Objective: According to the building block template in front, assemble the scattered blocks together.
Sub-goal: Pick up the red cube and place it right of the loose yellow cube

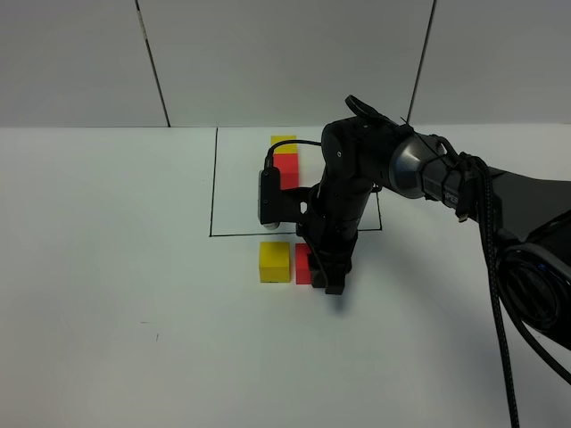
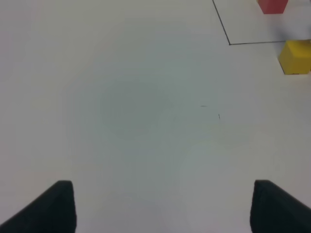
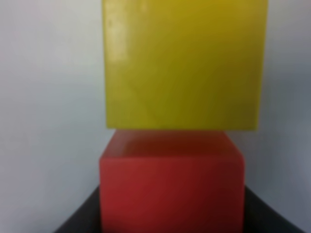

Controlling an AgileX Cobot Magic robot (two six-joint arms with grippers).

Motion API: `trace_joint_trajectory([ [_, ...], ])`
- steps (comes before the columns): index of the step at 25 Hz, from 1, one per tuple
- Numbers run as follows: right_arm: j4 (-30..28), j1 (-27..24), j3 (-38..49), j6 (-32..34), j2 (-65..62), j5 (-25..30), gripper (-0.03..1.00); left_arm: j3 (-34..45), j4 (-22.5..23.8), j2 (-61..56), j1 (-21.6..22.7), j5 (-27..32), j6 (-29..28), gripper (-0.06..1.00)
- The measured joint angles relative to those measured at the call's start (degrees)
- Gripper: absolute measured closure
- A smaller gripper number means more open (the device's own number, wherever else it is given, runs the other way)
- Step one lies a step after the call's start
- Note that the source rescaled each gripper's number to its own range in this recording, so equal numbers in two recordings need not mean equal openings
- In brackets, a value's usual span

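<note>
The template is a yellow cube point(image 1: 284, 141) joined to a red cube point(image 1: 287, 168) at the back of a thin black-line rectangle point(image 1: 212, 196). In front of the frame lie the scattered yellow cube point(image 1: 275, 261) and the scattered red cube point(image 1: 303, 264), side by side with a thin gap. My right gripper point(image 1: 324, 275) is down on the red cube. In the right wrist view the dark fingers point(image 3: 80, 218) flank the red cube point(image 3: 170, 189), and the yellow cube point(image 3: 184, 63) lies just beyond it. My left gripper point(image 2: 160, 208) is open and empty over bare table.
The white table point(image 1: 116, 294) spreads to the left and front. The left wrist view shows the scattered yellow cube point(image 2: 295, 57), the frame's corner line point(image 2: 229, 42) and the template's red cube point(image 2: 272, 5) far ahead. The right arm's body point(image 1: 428, 174) reaches over the frame's right side.
</note>
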Motion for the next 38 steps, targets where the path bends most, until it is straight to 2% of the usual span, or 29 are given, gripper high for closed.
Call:
trace_joint_trajectory([
  [9,1.22,0.04,0.0,0.0,0.24,-1.68,0.96,0.0,0.0,0.0,0.0,0.0,0.0,0.24],
  [38,1.29,0.04,-0.06,-1.53,0.27,-1.63,0.94,0.0,0.0,0.0,0.0,0.0,0.0,0.27],
])
